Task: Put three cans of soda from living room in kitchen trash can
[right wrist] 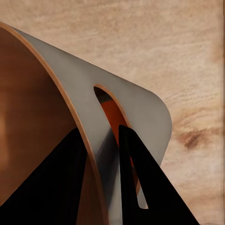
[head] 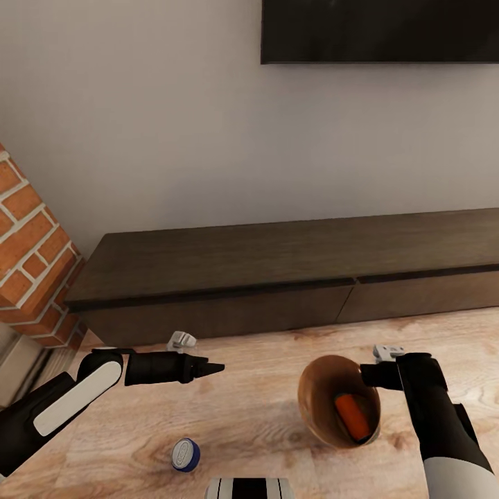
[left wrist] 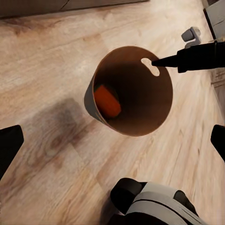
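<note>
The trash can [head: 320, 402] hung tilted above the plank floor [head: 256, 423], an orange can [head: 353, 416] lying inside. The right gripper [right wrist: 101, 159] pinched its wall by a handle slot, arm bent. The left gripper [head: 211, 369] reached forward, wide open. A blue can [head: 186, 454] stood on the floor; its lettering was unreadable.
</note>
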Motion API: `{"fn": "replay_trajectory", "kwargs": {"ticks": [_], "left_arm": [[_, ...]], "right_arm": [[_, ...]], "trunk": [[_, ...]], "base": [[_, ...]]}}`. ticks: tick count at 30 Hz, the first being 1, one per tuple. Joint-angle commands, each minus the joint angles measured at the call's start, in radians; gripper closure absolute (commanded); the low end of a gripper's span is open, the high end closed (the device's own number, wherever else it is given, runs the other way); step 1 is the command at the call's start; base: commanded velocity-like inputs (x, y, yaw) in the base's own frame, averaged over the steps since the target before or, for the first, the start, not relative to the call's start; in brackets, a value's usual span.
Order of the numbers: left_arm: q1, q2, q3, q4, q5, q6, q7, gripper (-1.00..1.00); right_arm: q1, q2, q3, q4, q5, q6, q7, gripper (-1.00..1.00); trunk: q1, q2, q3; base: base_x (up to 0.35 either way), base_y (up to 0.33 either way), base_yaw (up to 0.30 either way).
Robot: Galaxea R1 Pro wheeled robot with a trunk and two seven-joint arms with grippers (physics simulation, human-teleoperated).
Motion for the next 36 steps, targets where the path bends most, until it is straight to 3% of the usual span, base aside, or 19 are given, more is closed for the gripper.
{"fn": "replay_trajectory", "kwargs": {"ticks": [1,5,6,14,22,29,31,36], "left_arm": [[0.000,0.000,0.000,0.000,-0.001,0.000,0.000,-1.00],[0.000,0.000,0.000,0.000,-0.003,0.000,0.001,-1.00],[0.000,0.000,0.000,0.000,-0.003,0.000,0.001,-1.00],[0.000,-0.002,0.000,0.001,-0.012,-0.001,0.021,-1.00],[0.000,-0.016,0.007,0.001,-0.001,0.000,0.194,-1.00],[0.000,-0.042,0.006,-0.001,0.003,0.000,0.246,-1.00],[0.000,-0.052,0.005,-0.006,0.005,0.000,0.302,-1.00],[0.000,-0.055,0.008,-0.008,0.007,0.002,0.334,-1.00]], "right_arm": [[0.000,0.000,0.000,0.000,-0.008,0.004,0.000,1.00],[0.000,0.000,0.000,0.000,0.002,0.004,0.000,1.00],[0.000,0.000,0.000,0.000,-0.313,0.004,0.000,1.00],[0.000,0.001,0.000,-0.001,-0.314,0.004,0.001,1.00],[0.000,0.002,0.000,-0.002,-0.315,0.004,0.008,1.00],[0.000,0.001,0.000,-0.003,-0.315,0.004,0.039,1.00],[0.000,0.003,0.000,-0.006,-0.316,0.004,0.043,1.00],[0.000,0.008,0.000,-0.039,-0.317,0.004,0.044,1.00]], "trunk": [[0.000,0.000,0.000],[0.000,0.000,0.000],[0.000,0.000,0.000],[0.000,0.000,0.000],[0.000,0.000,0.000],[0.000,0.000,0.000],[0.000,0.000,0.000],[0.016,-0.028,-0.016]], "base": [[0.000,0.000,0.000],[0.000,0.000,0.000],[0.000,0.000,0.000],[0.000,0.000,0.000],[0.000,0.000,0.000],[0.000,0.000,0.000],[0.000,0.000,0.000],[0.000,0.000,0.000]]}}
